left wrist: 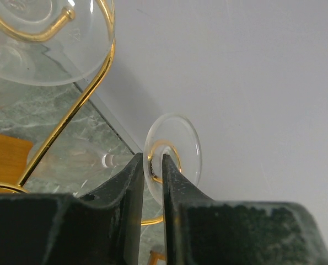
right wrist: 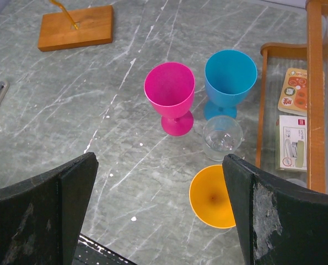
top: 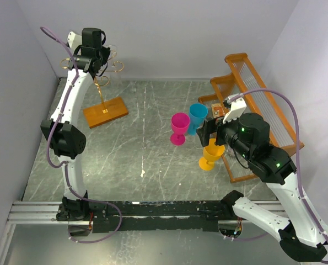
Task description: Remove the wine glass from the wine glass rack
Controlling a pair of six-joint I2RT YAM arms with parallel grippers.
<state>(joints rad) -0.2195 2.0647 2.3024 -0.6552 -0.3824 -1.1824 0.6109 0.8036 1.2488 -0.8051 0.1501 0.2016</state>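
The wine glass rack is a thin gold wire stand [top: 100, 91] on a flat wooden base [top: 105, 112] at the far left. My left gripper [top: 100, 67] is up at its scrolled top. In the left wrist view my left gripper [left wrist: 152, 160] is shut on the round clear foot of a wine glass [left wrist: 177, 144] that hangs on a gold hook. The glass's stem [left wrist: 108, 160] runs off to the left. A second clear glass [left wrist: 42, 49] hangs on the rack at upper left. My right gripper [top: 210, 132] is open and empty above the table.
A pink goblet [top: 179, 127], a blue goblet [top: 198, 115] and a yellow goblet [top: 210, 154] stand mid-right. A small clear glass [right wrist: 222, 138] stands between them. A larger orange wooden rack [top: 263, 105] with clear slats fills the right side. The back wall is close behind the gold stand.
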